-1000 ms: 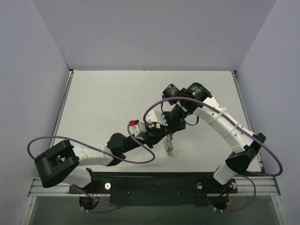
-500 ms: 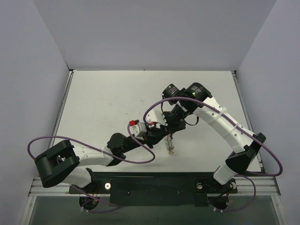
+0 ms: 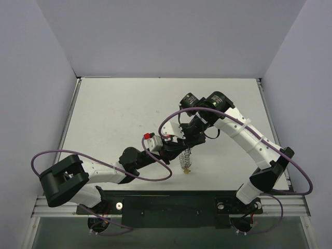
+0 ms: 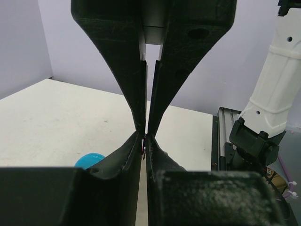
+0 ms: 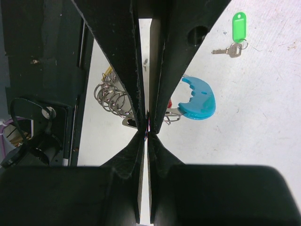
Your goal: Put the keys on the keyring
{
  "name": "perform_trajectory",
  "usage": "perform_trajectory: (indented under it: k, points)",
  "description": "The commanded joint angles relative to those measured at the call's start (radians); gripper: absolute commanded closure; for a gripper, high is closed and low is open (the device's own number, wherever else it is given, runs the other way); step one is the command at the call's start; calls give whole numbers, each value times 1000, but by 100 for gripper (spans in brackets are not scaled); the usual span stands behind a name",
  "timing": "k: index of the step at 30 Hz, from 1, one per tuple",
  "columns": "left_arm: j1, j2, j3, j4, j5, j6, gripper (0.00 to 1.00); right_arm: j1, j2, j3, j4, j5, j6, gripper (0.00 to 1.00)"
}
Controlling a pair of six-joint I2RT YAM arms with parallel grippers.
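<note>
White table (image 3: 114, 111), pale lavender walls (image 3: 171, 36)

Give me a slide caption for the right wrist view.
Right gripper shut at the coiled keyring beside its blue tag; green-tagged key lies apart.

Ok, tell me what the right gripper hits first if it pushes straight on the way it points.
The keyring: its wire crosses at the tips of the right gripper, between its coil and the blue tag. Whether they touch is unclear; past that, only the table.
</note>
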Motion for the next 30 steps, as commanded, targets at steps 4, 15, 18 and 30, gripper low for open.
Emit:
perform_trajectory:
  k: [4,15,18,30]
  points:
    - [3,8,6,82,13,-1,80,-4,-44,36,-261,-21,6,100]
    - [4,-18,6,94,7,-1,100,-4,-42,36,-259,-25,9,100]
    - [3,-40,-17,138,-22,-7,100,-11,-44,46,-256,-37,21,82]
    - [26,-158,-67,329,-59,-18,100,-192,-82,116,-259,-354,-28,69]
